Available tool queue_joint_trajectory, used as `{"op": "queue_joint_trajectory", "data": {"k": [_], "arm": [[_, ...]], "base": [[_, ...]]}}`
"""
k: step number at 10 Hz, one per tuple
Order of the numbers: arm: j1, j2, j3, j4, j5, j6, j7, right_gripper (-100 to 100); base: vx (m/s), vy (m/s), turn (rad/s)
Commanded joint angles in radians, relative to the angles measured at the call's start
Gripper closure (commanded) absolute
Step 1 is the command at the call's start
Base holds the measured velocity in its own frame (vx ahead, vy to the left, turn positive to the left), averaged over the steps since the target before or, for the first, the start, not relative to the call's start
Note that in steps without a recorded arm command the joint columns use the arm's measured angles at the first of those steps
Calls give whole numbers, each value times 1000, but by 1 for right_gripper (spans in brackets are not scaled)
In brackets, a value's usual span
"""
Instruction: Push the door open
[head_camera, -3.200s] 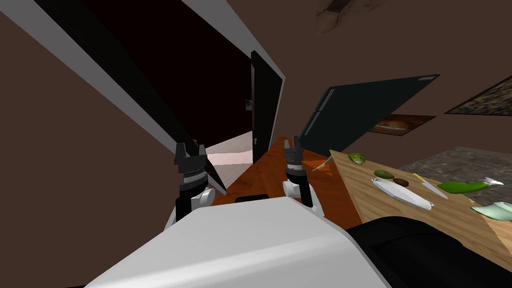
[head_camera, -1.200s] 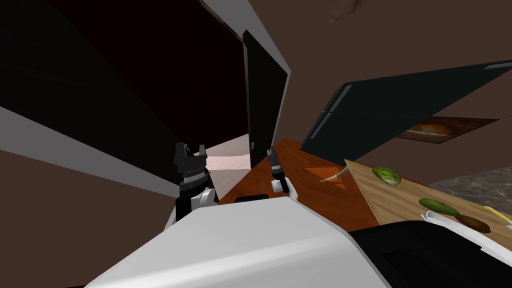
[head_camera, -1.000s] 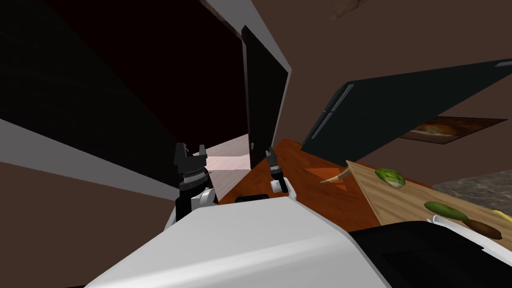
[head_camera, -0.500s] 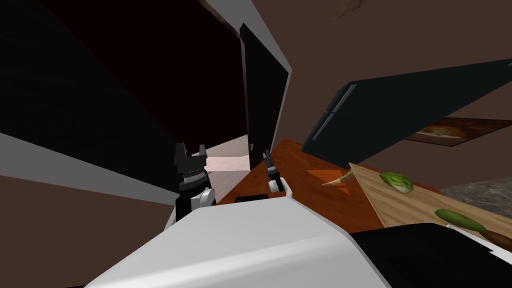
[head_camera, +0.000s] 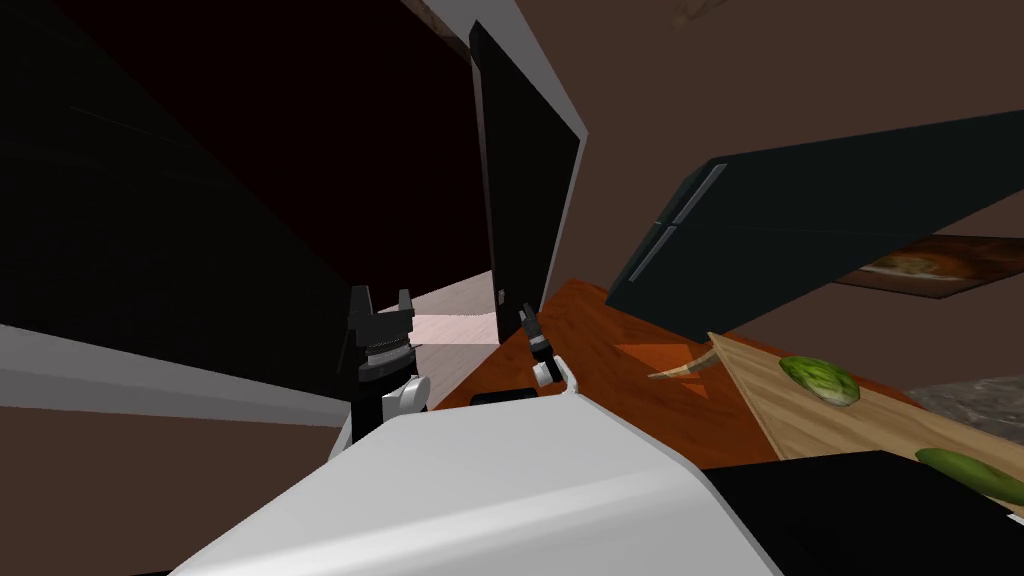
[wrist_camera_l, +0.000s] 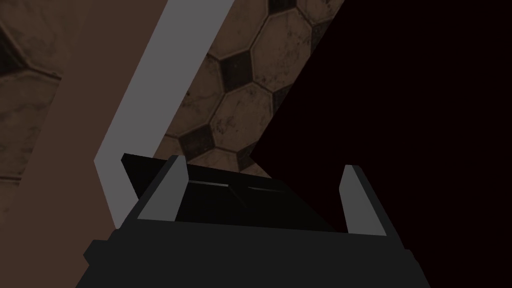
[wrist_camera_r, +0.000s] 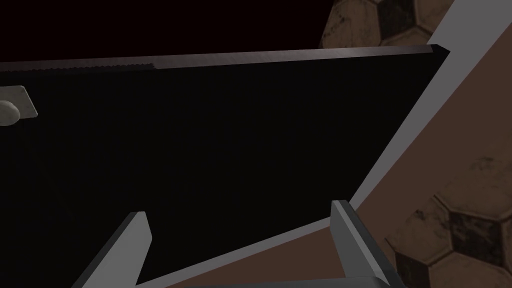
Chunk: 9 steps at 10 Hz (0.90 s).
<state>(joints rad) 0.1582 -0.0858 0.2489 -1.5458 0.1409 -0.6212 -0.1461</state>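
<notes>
Door (head_camera: 520, 170): black, flat-faced, standing partly open in a grey frame (head_camera: 572, 195), seen almost edge-on from the head view, just ahead and slightly right of centre. Beyond the opening, a black area above and a strip of pale floor (head_camera: 455, 315) below. Right gripper (head_camera: 527, 320): raised in front of the door's dark face, near its lower part, pointing at it. Fingers apart in the right wrist view, with the door face spanning the gap between them; contact with the door not determinable. Pale round knob (wrist_camera_r: 7, 112) on a pale plate near one edge of the door, well off to one side of the right gripper. Left gripper (head_camera: 380, 305): held upright before the opening, left of the door and apart from it, fingers spread wide. To the right of the door, a tall dark appliance (head_camera: 800, 220) with two long handles against the brown wall, and reddish-brown floor (head_camera: 600, 350) in front of it. Further right, a light wooden bench (head_camera: 770, 410) carrying a green lettuce (head_camera: 822, 380) and a green cucumber (head_camera: 960, 465). Curved, horn-shaped object (head_camera: 685, 370) just beside the bench's far left corner.
</notes>
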Motion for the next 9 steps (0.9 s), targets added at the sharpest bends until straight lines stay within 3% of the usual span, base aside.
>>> {"op": "queue_joint_trajectory", "data": {"k": [1,6,9], "arm": [[-16,2,11,47,2,-8,-3,-100],[-56,2,38,156,6,-32,-14,-100],[-96,3,64,255,10,-56,-25,-100]], "base": [[60,-33,11],[61,-40,20],[76,-64,24]]}}
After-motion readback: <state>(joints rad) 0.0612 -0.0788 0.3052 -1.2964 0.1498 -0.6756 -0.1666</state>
